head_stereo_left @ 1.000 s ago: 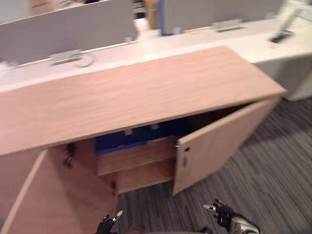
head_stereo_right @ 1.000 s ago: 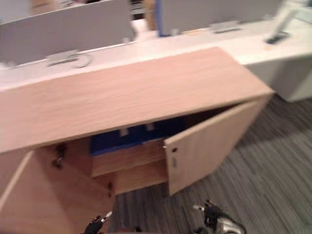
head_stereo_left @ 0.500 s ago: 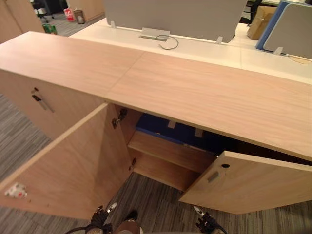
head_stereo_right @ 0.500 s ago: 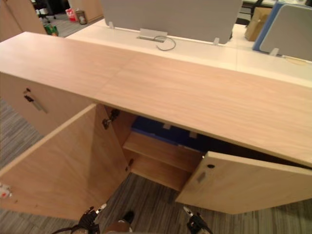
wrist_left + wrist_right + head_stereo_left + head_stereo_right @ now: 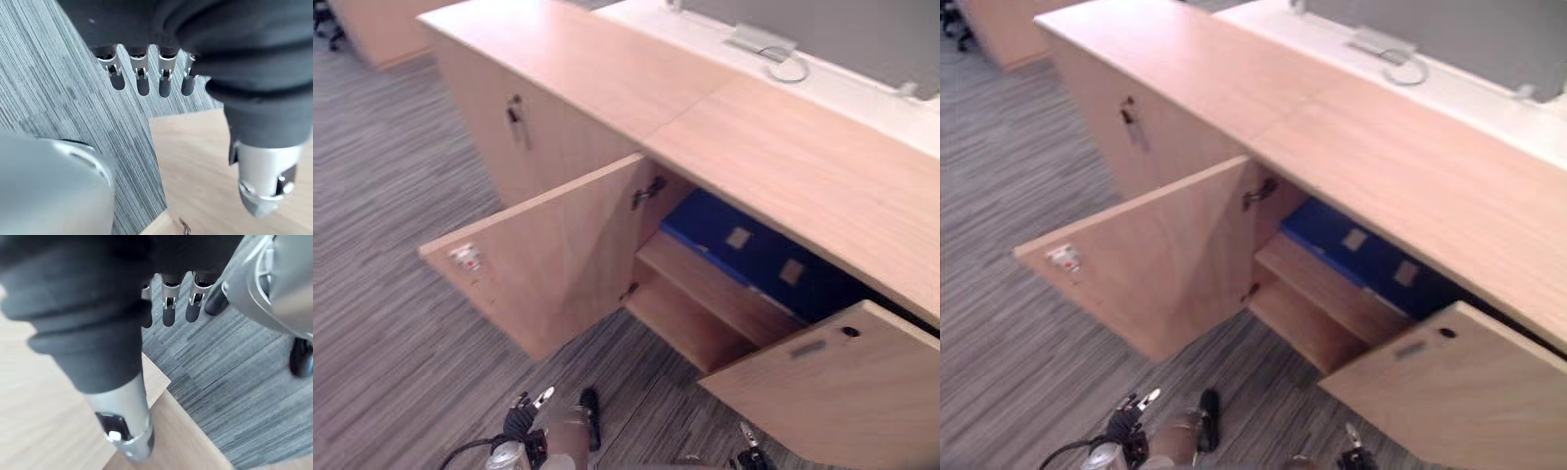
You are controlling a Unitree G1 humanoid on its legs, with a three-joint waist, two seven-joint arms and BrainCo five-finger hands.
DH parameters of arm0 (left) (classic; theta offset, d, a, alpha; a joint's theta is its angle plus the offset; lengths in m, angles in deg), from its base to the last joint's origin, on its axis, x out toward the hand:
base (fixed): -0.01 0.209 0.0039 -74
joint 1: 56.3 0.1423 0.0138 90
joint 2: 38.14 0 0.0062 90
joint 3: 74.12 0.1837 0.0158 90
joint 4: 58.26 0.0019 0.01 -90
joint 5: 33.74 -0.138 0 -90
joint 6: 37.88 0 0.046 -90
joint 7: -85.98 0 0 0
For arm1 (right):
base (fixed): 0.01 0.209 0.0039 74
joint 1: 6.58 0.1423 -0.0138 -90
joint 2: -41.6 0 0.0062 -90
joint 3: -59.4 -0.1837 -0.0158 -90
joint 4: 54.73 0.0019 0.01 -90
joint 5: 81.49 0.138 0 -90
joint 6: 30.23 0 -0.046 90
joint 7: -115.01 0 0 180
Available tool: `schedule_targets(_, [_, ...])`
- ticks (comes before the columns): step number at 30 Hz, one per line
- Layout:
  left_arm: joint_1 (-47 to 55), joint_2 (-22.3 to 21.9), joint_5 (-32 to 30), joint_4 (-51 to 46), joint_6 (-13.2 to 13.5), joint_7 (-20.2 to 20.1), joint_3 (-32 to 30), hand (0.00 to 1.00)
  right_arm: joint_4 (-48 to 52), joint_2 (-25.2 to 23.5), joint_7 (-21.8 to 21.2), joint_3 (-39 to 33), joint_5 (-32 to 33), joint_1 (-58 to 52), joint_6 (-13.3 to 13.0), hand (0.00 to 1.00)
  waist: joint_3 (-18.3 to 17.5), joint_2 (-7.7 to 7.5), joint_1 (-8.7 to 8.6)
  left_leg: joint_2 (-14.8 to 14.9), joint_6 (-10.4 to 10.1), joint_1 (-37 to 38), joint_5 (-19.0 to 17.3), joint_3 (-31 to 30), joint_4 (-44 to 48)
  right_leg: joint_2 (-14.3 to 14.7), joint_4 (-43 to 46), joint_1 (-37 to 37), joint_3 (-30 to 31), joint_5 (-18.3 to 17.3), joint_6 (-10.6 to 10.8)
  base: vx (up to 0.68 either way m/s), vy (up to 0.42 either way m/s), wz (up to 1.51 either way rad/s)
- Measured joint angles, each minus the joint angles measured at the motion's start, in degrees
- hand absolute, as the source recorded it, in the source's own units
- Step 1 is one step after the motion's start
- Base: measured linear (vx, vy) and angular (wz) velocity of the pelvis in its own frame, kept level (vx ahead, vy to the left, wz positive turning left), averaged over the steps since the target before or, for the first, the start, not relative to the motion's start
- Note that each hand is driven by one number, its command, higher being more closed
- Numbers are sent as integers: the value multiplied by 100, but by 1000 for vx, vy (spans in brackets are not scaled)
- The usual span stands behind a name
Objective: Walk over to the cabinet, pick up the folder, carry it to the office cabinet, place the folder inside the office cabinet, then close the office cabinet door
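Looking from your hands outward: the left hand (image 5: 522,423) hangs low over the carpet (image 5: 391,323), near the left door (image 5: 548,255). The right hand (image 5: 168,308) hangs low by the right door (image 5: 832,392). Both have fingers straight and spread from the thumb, holding nothing.

Biggest risk, I'd say, is that both doors stand swung out toward you. A lazy reach could clip a door's near edge, or push it wider instead of shut.

Also check the folder (image 5: 754,257). If it pokes past the shelf (image 5: 710,292), the door might jam on it, but I can't tell from here.

It's dark blue and sits on the upper shelf inside the cabinet, under the wooden top (image 5: 783,166). Two pale labels show on its near face, and its right end is hidden behind the right door.
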Motion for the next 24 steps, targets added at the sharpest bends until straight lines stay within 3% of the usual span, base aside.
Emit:
schedule_targets(2, [22, 59, 28, 95, -22, 9, -2, 0, -20, -134, -6, -103, 288, -18, 7, 0, -83, -164, -51, -323, 56, 254, 390, -19, -775, -125, -138, -55, 85, 45, -73, 39, 94, 32])
schedule_targets(4, [38, 45, 53, 120, -26, 3, 63, 0, -126, -154, -4, -109, 700, -37, -2, 0, -114, -179, -109, -635, 125, 591, 827, -150, -1693, -128, -342, -48, 107, 163, -196, 18, 21, 47])
schedule_targets(8, [130, 28, 314, 202, -21, 0, 31, 0, -125, -169, 0, -98, 901, -67, -22, 0, -198, -171, -114, -718, 106, 1108, 1377, -162, -2770, -101, -446, -20, 193, 418, -187, 5, -18, 1])
schedule_targets(11, [144, 22, 437, 342, -15, 1, -21, 0, -138, -161, 1, -91, 904, -131, -30, 0, -292, -165, -148, -669, 0, 1477, 1724, -177, -3426, -13, -451, 3, 220, 420, -188, 20, -57, -7])
schedule_targets(15, [148, 5, 433, 391, -16, 5, -129, 0, -225, -108, -2, -62, 900, -131, -66, 0, -324, -171, -199, -592, -22, 1544, 1765, -165, -3444, 83, -544, 98, 230, 420, -190, 0, -62, -6])
schedule_targets(19, [118, 52, 22, 234, -50, 103, -797, 0, -228, 31, -33, 107, 892, -159, -64, 0, -332, -139, -264, -563, -68, 1639, 1712, -80, -3450, 133, -740, 230, 266, 418, -192, -9, -36, -11])
schedule_targets(22, [22, 474, -623, -348, -119, 231, -1250, 0, -223, 137, -80, 161, 783, -201, -62, 0, -337, -134, -264, -525, -80, 1690, 1649, 32, -3450, 175, -898, 297, 365, 416, -196, -3, -21, -17])
schedule_targets(24, [-197, 987, -888, -704, -154, 262, -1437, 0, -223, 194, -95, 158, 636, -287, -46, 0, -337, -133, -264, -513, -114, 1758, 1608, 72, -3450, 194, -977, 386, 387, 401, -232, 26, -29, -12])
